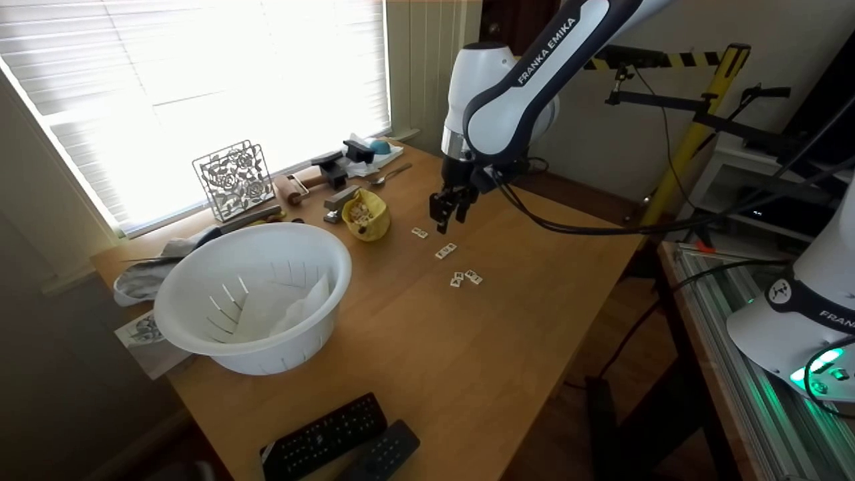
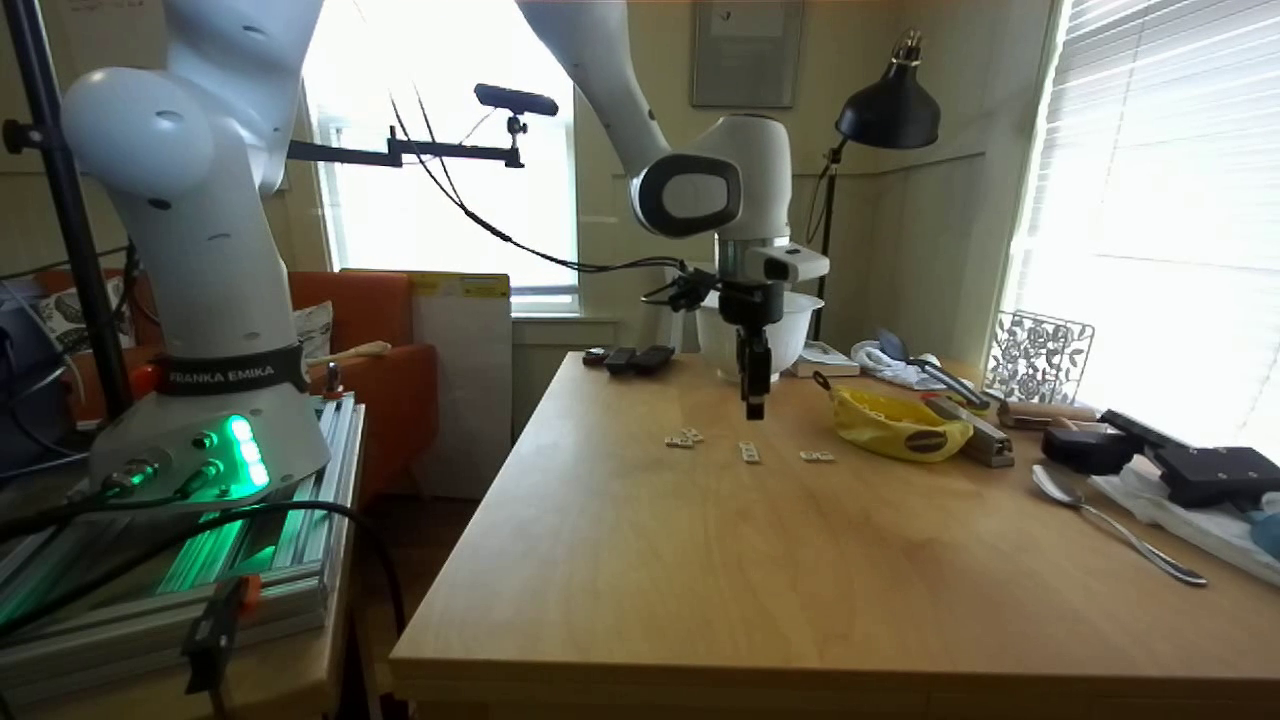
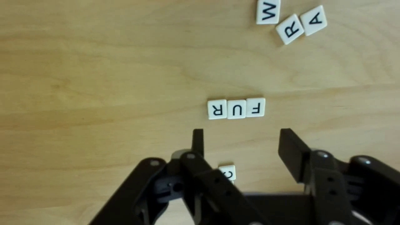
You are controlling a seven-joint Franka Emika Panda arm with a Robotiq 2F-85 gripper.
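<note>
At wrist-view centre, three tiles [image 3: 236, 109] abut, presumably to spell FUR; the hand [image 3: 241, 139], jaws well apart, holds nothing.

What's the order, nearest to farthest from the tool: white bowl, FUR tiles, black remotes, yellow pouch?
In an exterior view, from the tool:
1. FUR tiles, just below it in frame
2. Yellow pouch, off to frame-left
3. White bowl, further left and lower
4. Black remotes, at the frame's bottom edge
</note>
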